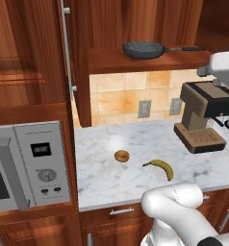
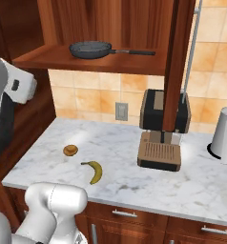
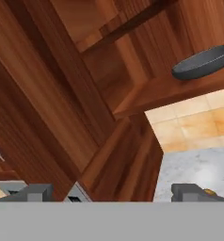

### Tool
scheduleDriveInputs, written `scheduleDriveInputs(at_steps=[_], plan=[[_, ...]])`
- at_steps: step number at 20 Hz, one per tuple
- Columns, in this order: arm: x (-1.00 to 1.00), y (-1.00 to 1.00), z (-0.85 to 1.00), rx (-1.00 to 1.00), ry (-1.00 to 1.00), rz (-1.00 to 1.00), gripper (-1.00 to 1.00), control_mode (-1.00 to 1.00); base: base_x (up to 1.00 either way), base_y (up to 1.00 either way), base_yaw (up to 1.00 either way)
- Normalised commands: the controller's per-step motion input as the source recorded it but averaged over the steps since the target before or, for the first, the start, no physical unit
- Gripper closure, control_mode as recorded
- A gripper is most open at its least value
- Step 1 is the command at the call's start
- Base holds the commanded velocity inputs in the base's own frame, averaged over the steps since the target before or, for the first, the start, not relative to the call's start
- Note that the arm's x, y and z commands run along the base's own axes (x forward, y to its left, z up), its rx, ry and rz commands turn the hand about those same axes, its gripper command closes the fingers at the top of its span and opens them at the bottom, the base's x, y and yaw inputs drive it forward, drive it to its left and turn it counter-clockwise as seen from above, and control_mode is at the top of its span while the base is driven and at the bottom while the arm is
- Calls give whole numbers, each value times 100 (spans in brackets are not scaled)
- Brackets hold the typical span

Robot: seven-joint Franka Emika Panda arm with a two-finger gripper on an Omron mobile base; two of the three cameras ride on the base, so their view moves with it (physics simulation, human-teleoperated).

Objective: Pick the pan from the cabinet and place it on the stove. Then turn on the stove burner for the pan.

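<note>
The dark grey pan (image 1: 144,49) (image 2: 90,49) lies on the bottom shelf of the open reddish-brown cabinet (image 1: 150,61) (image 2: 63,59), its straight handle pointing right. In the hand view the pan (image 3: 203,63) rests on that shelf at the upper right, well away from my gripper (image 3: 114,192). The gripper is open, its two dark fingertips (image 3: 36,192) far apart with nothing between them, facing the cabinet's wood side. The stove is out of view.
On the marble counter (image 1: 102,180) below the shelf are a banana (image 1: 162,167) (image 2: 94,170), a small round brown pastry (image 1: 121,155) (image 2: 70,150) and a coffee machine (image 1: 200,117) (image 2: 163,128). A microwave (image 1: 30,166) is at left, a paper towel roll (image 2: 225,136) at right. The open door (image 2: 175,62) juts out.
</note>
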Motion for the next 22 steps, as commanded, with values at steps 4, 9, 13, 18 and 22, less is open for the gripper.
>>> scheduleDriveInputs(at_steps=[4,9,13,18,22], plan=[[55,-10,0,-18,4,-32,-100,-100,0,0,0],[74,-17,-1,-12,9,-30,-100,-100,0,0,0],[68,-28,-7,-7,8,-25,-100,-100,0,0,0],[61,-42,-22,-2,1,-22,-100,-100,0,0,0],[74,-38,-16,0,0,-18,-100,-100,0,0,0]])
